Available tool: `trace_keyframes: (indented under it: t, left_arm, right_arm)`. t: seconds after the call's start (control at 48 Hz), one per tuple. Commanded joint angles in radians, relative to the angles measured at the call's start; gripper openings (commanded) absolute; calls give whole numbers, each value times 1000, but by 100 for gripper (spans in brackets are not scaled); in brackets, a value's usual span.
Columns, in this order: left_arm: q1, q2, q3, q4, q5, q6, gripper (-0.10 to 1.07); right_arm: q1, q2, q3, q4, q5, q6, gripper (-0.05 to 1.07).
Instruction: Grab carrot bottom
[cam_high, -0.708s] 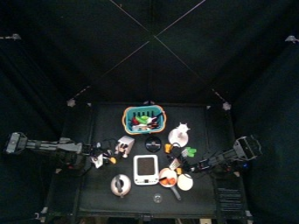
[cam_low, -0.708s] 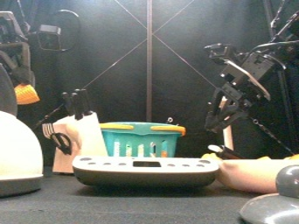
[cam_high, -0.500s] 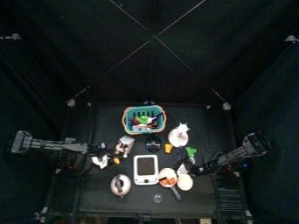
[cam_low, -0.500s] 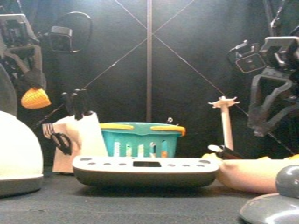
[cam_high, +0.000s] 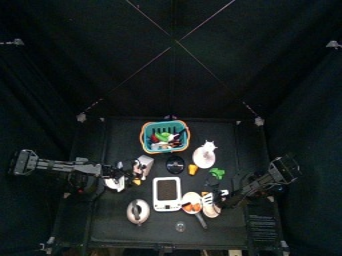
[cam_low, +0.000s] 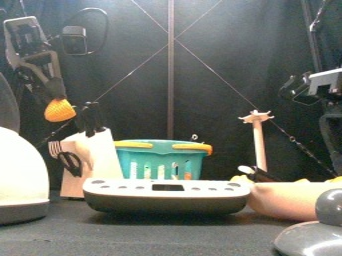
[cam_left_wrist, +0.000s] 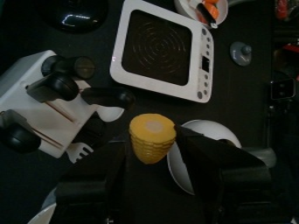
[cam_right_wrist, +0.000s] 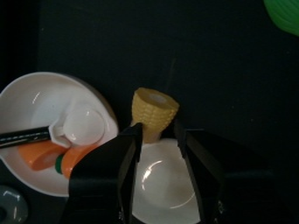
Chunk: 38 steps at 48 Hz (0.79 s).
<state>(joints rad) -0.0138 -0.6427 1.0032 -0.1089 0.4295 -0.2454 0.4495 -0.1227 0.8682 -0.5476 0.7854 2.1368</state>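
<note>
Corn in left jaws; no legible writing.

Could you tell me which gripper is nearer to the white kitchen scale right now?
The left. The left gripper, holding a yellow piece, hangs beside the white kitchen scale. The right gripper hangs open over dishes just right of the scale.

We see crowded table centre | green basket, white scale, knife block block low passes | open floor along table's front-left edge | air above basket open
</note>
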Motion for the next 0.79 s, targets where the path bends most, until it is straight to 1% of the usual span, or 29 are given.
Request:
trace_keyframes:
  t: [0.0,0.062,0.104,0.229,0.312,0.417,0.542,0.604,0.646,0.771]
  left_arm:
    - [2,2,-12,0,-3,0,72]
    - [2,2,-12,2,-2,0,72]
    - [2,2,-12,0,-2,0,72]
    - [2,2,-12,0,0,0,72]
    - [2,2,-12,-2,0,0,72]
    - [2,2,-12,-5,11,0,72]
    - [2,2,-12,-5,12,0,72]
    - [2,2,-12,-5,12,0,72]
    - [2,2,-12,-5,12,0,72]
    - [2,2,-12,-5,12,0,72]
  right_arm:
    - [-11,-9,-14,-21,-3,0,83]
    - [-25,-6,-8,-40,-9,-2,91]
    - [-44,-2,-3,-43,-12,-6,93]
    - [-72,25,0,-37,-46,-14,93]
    - [-69,38,0,-15,-67,-14,93]
    - [-64,38,6,26,-67,-11,93]
    - [-67,51,6,9,-71,-9,92]
    - [-71,57,5,6,-71,-11,88]
    - [-71,58,5,6,-71,-12,83]
    - [-69,58,6,6,-69,-15,64]
